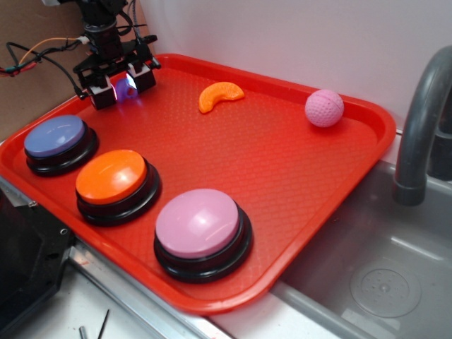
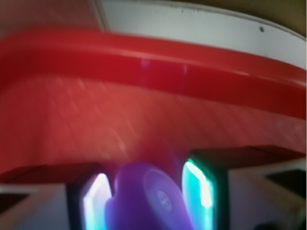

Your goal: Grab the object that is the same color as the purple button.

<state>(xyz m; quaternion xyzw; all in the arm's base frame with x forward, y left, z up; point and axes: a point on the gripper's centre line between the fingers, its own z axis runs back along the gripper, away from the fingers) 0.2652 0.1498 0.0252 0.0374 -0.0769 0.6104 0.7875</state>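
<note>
This looked like a robot test bench staged as a kitchen: a grey sink basin with a faucet, a red plastic tray, loose wires against cardboard.

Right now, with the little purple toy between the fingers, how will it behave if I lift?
The purple toy looks rounded and glossy, so it may slip or twist. It sits between the gripper pads, apparently small and light. It seems rigid plastic, unlikely to deform.
</note>
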